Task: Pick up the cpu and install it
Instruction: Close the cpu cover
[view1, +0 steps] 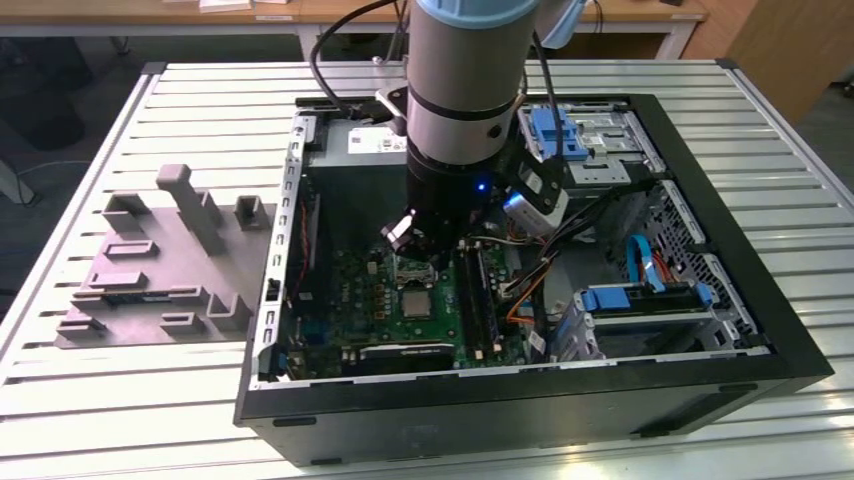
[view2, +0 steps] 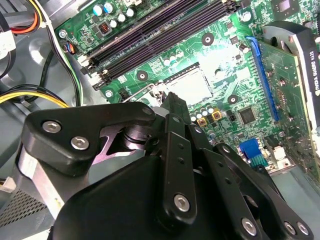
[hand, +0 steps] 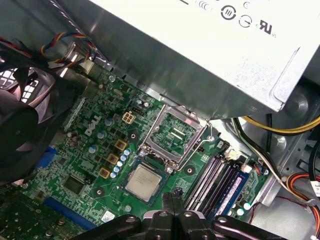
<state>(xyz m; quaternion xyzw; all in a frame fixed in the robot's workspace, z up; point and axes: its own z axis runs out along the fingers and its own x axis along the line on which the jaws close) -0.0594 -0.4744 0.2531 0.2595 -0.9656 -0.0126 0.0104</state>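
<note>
While cpu (hand: 144, 181) lies on motherboard (hand: 75, 165) | claw (hand: 172, 196) just beside | closed, empty

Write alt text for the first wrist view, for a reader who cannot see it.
The cpu sits flat in the green motherboard, with the metal socket cover hinged open beside it. The black tool hangs close to the cpu, and a silver metal box overhangs the board.
</note>
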